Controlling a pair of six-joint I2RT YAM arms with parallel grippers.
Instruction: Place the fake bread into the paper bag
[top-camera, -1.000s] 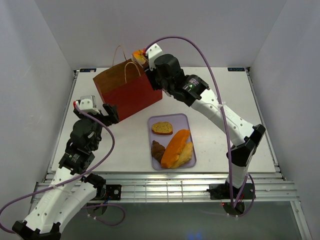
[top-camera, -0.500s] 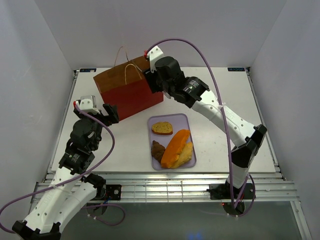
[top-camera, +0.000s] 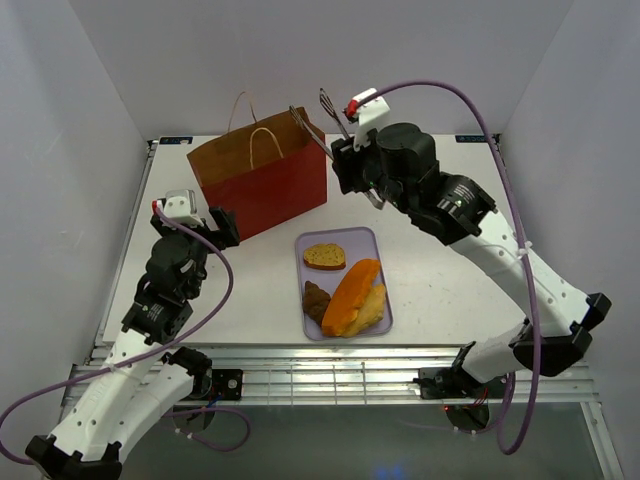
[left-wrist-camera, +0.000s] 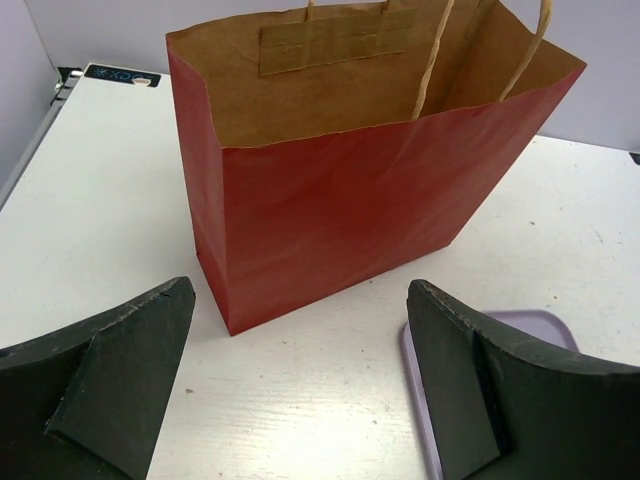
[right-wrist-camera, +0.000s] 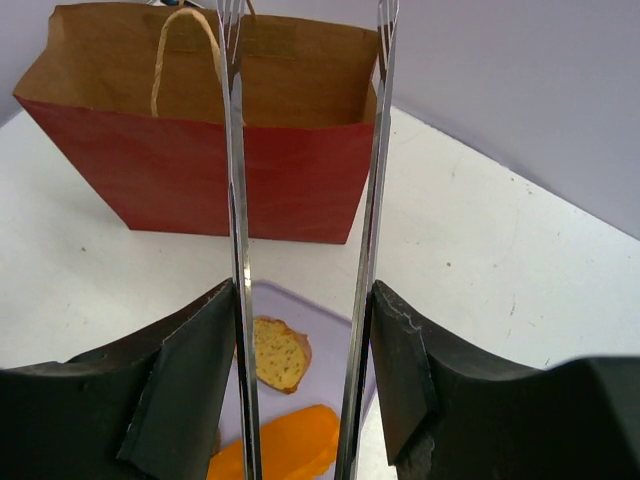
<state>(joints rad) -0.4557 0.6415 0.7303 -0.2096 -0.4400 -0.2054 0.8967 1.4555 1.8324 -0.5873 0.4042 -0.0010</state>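
The red paper bag (top-camera: 262, 190) stands upright and open at the back left; it also shows in the left wrist view (left-wrist-camera: 340, 210) and the right wrist view (right-wrist-camera: 200, 170). Its inside bottom is hidden. The fake bread lies on the lavender tray (top-camera: 366, 244): a toast slice (top-camera: 324, 257), a long orange loaf (top-camera: 350, 295), a dark brown piece (top-camera: 316, 300) and a yellow wedge (top-camera: 373, 308). My right gripper (top-camera: 346, 160) (right-wrist-camera: 303, 300) is shut on metal tongs (top-camera: 334, 118) (right-wrist-camera: 238, 200), raised right of the bag; the tongs are spread and hold nothing. My left gripper (top-camera: 222, 225) (left-wrist-camera: 300, 290) is open and empty in front of the bag.
The tray's corner (left-wrist-camera: 540, 325) lies right of my left fingers. White walls close in the table at the back and on both sides. In the right wrist view the toast slice (right-wrist-camera: 280, 352) and the orange loaf (right-wrist-camera: 290, 450) lie under the tongs.
The tongs carried a bread piece over the bag, dipped into it, then came out empty. My right arm has swung right and up. The left arm has barely moved.
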